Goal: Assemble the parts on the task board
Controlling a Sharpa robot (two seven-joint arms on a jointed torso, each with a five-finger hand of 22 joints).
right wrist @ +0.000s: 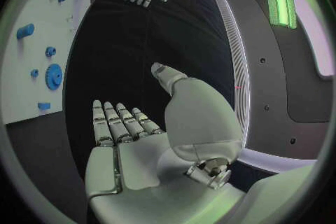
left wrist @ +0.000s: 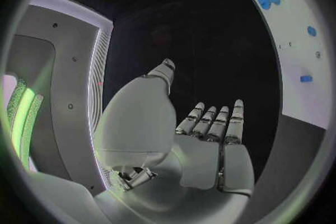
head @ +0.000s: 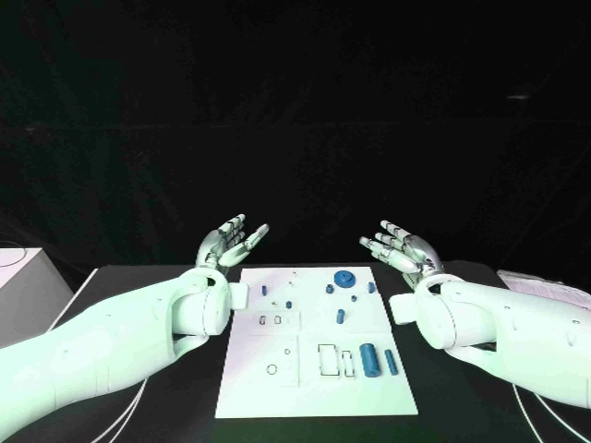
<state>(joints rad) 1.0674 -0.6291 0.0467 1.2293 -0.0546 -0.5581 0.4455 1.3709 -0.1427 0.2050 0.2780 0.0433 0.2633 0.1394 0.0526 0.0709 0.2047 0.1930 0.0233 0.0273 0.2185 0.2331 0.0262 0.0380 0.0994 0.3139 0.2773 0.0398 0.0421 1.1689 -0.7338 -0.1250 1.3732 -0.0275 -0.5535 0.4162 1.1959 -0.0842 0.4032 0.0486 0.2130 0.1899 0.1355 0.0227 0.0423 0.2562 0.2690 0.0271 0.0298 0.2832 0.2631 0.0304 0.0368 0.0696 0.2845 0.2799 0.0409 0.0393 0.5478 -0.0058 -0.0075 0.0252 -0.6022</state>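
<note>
Head view: the white task board (head: 317, 369) lies flat in the middle of the black counter (head: 136, 406), between the two white arms. The left robot hand (head: 232, 242) is raised just beyond the board's far left corner, palm facing inward, fingers spread and holding nothing. The right robot hand (head: 403, 247) mirrors it beyond the far right corner, also spread and holding nothing. Both hang clear of the board.

On the board, a blue gear (head: 343, 275) sits near the far edge, with small blue parts close around it. A larger blue cylinder (head: 369, 357) and a slimmer blue pin (head: 391, 362) lie side by side toward the near right, next to rectangular outlines.

From the left wrist, the left hand's fingers (left wrist: 213, 123) stretch out straight and bare, with the board off to the side. The right wrist shows the same of its own fingers (right wrist: 119, 126).
</note>
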